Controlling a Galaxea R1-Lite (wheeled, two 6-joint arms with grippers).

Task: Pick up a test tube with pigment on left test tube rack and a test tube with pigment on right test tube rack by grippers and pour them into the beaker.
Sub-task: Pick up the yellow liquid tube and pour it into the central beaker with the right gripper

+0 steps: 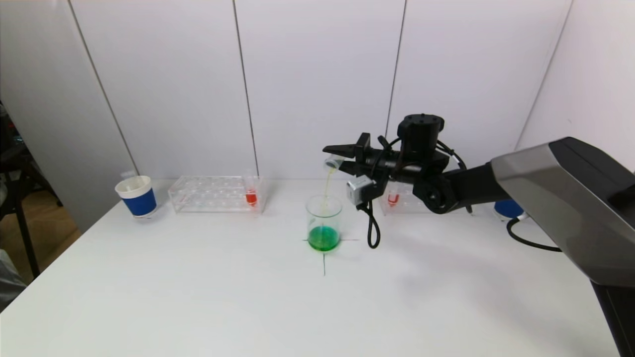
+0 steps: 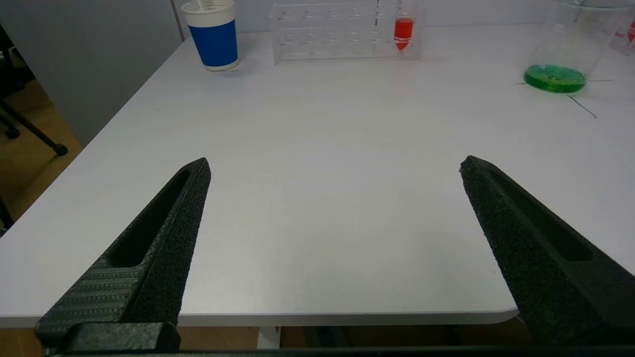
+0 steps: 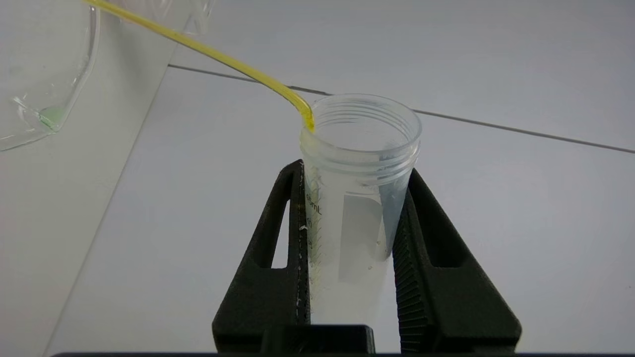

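Pour, right arm: best done holding the tilt steady so the thin yellow stream (image 1: pixel 327 184) fell inside the beaker (image 1: pixel 324 223).
Right gripper (image 1: pixel 342 157): clamped on test tube (image 3: pixel 354 198), mouth above the beaker's rim.
Left gripper (image 2: pixel 335 166): spread wide, empty, raised over the table's (image 2: pixel 317 163) near edge.

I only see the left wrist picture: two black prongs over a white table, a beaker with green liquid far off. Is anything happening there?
Observer: Yes. Your prongs, the left claw, sit idle; the head view shows the right claw tipping a test tube above the beaker, a yellow stream falling in.
Operator: Is the tube nearly empty?
Observer: The right wrist view shows it almost clear inside.
Operator: Other tubes on that side?
Observer: One with red pigment stands in the right rack.
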